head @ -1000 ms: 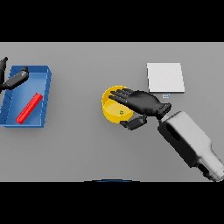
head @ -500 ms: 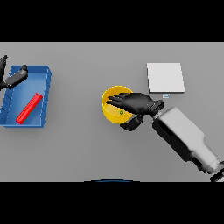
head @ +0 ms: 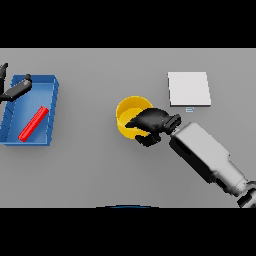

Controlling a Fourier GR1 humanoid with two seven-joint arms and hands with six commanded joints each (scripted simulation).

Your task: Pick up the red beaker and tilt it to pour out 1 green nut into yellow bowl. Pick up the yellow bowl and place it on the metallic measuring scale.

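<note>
At desk centre, the right hand has its fingers curled over the near right rim of the yellow bowl, apparently clamped on it. Bowl sits on the grey desk, left of the pale scale and near it. Likely light and stiff with a smooth wall; the rim pinch seems the sensible hold. Far left, the left hand, fingers loosely apart, hovers at the blue tray holding the red beaker.

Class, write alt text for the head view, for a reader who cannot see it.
The robot's right hand is curled over the near rim of a yellow bowl at the table's middle. A square metallic scale lies beyond to the right; far left, the left hand rests at a blue tray holding a red beaker.
</note>
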